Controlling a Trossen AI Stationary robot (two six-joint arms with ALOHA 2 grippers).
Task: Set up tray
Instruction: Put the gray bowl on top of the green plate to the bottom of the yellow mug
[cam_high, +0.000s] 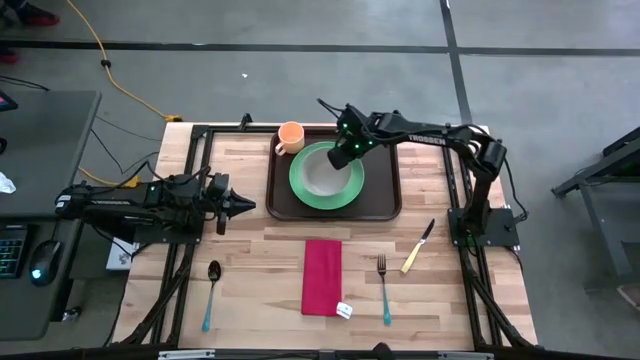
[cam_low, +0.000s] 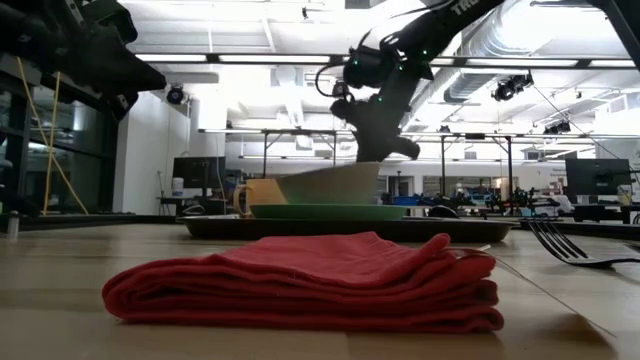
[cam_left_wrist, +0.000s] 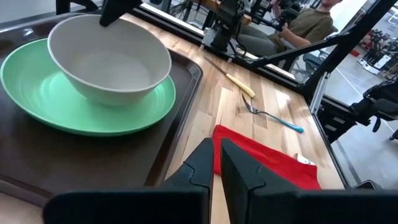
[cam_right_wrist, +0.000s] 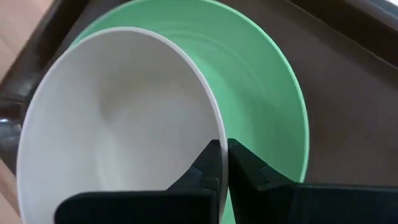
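The dark brown tray (cam_high: 385, 205) lies at the table's far middle. On it rests a round green plate (cam_high: 350, 190), and a white bowl (cam_high: 320, 172) stands tilted on the plate. My right gripper (cam_right_wrist: 225, 155) is shut on the bowl's rim, reaching in from the far right. An orange cup (cam_high: 291, 136) stands on the tray's far left corner. My left gripper (cam_high: 245, 207) waits slightly open and holding nothing, left of the tray and above the table. My right gripper pinches the bowl's rim (cam_right_wrist: 214, 134) on its far right side, one finger inside the bowl and one outside over the plate. The fingers slant down from the far right. The bowl tilts, its held side (cam_low: 375, 165) raised and its base down on the plate.
A folded red napkin (cam_high: 322, 276) lies near the front middle, with a fork (cam_high: 384, 288) to its right and a spoon (cam_high: 211, 295) to its left. A knife (cam_high: 417, 248) lies right of the tray's near corner. Bare wood lies between tray and napkin.
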